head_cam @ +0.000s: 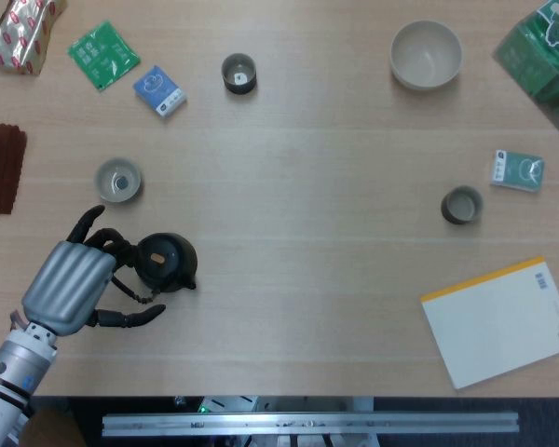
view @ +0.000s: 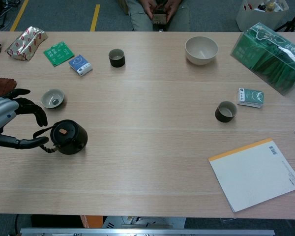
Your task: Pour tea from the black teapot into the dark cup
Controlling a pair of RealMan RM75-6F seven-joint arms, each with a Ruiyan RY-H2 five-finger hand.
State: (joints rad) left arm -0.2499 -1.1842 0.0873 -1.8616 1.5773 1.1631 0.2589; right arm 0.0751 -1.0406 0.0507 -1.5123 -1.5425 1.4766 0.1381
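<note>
The black teapot [head_cam: 165, 262] [view: 69, 137] stands upright at the table's front left, its wire handle pointing left. My left hand [head_cam: 74, 284] [view: 1, 118] is at that handle: its fingers [head_cam: 112, 244] curl over the top and its thumb [head_cam: 130, 318] reaches over the near side, not closed on it. One dark cup [head_cam: 238, 73] [view: 116, 57] stands far back, left of centre. Another dark cup [head_cam: 462, 205] [view: 226, 111] stands at the right. My right hand is out of both views.
A pale small cup [head_cam: 118, 180] sits just behind the teapot. Sachets [head_cam: 158, 90] and a foil pack [head_cam: 23, 33] lie at the back left, a brown cloth [head_cam: 0, 168] at the left edge. Bowl [head_cam: 427, 54], green box [view: 270, 56] and notebook [head_cam: 498, 321] are on the right.
</note>
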